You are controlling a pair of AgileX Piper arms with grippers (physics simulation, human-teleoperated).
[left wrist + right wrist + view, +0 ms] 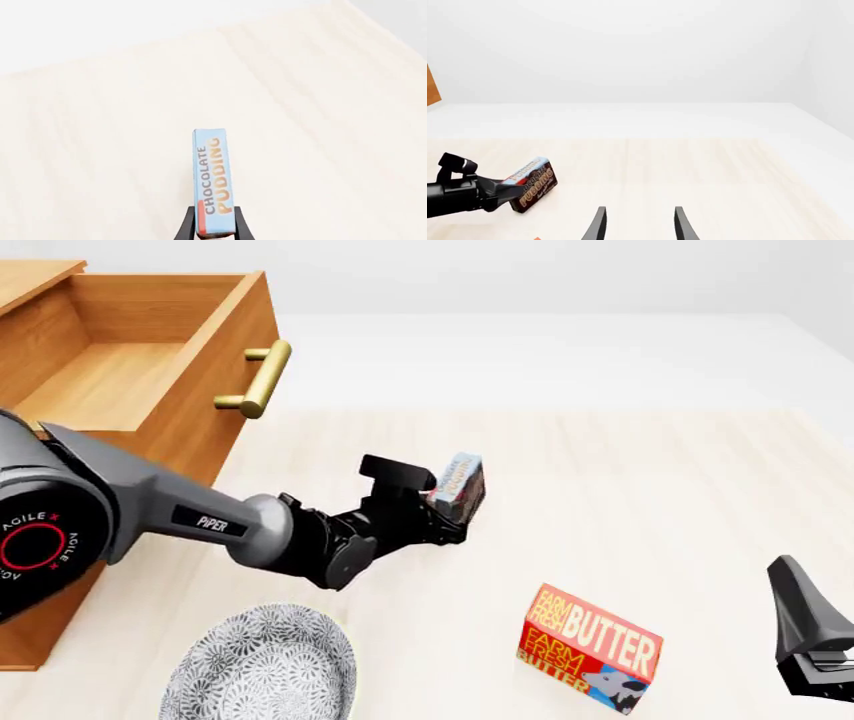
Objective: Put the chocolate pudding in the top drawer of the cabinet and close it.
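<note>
The left gripper [447,508] pinches the chocolate pudding [462,486] between its two dark fingers [190,226], gripping the box at one end so that most of it sticks out beyond the fingertips. In the left wrist view the light blue narrow face reads "CHOCOLATE PUDDING", with a red band at the clamped end. The right wrist view shows the box tilted, its dark brown broad face turned toward that camera, and it appears to be held off the pale wooden worktop [641,500], though the gap beneath is hard to judge.

The box sits near the middle of the front view, to the right of the cabinet [34,635] and well apart from it. The top drawer [200,370] stands pulled out at the upper left, its bare wooden inside visible and its brass bar handle [256,380] facing the worktop. The left arm [160,515], marked "PIPER", reaches from the lower left across the cabinet's front toward the box.

A red-and-yellow butter box [587,650] lies on the worktop nearer the camera and to the right of the pudding, clear of it. A grey patterned plate [260,665] rests at the lower left, beside the cabinet's base.

The right gripper [639,224] hangs at the right edge of the front view, away from all objects; its wrist view shows the two fingers spread with nothing between them.
</note>
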